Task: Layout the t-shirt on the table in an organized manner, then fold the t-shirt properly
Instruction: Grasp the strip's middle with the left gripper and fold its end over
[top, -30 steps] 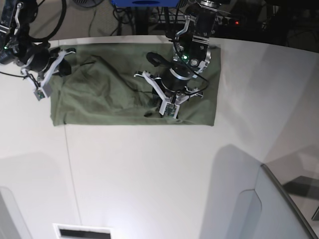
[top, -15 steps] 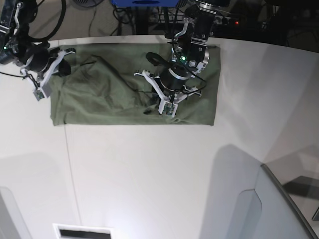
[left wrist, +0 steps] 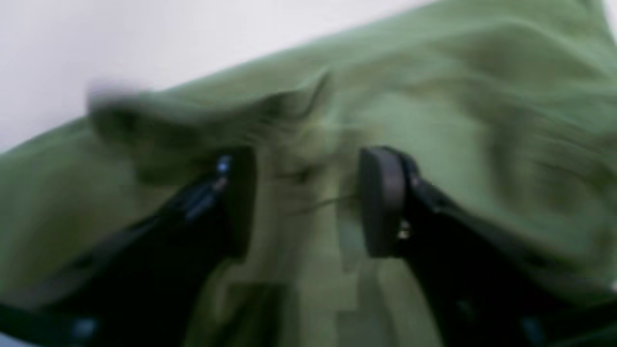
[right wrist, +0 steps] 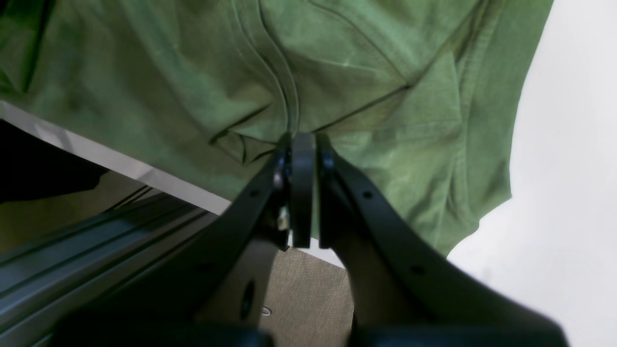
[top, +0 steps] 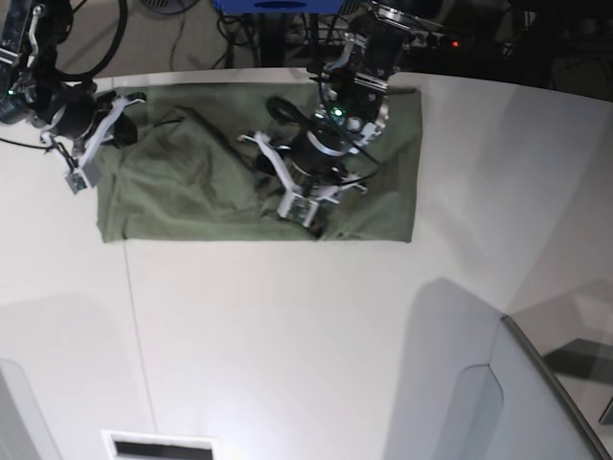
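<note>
With the left gripper (left wrist: 306,202) standing apart over the t-shirt (top: 192,182) and the right gripper (right wrist: 302,159) pinching its corner, smoothing demands gentle outward tension.

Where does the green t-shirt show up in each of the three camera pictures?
Base view: the t-shirt lies spread across the far side of the white table, under both arms.
Left wrist view: blurred green cloth fills most of the picture, behind two parted fingers.
Right wrist view: it covers the upper part, with the right gripper shut at a fold.
Shared landmark: the white table beside the cloth's edge.
</note>
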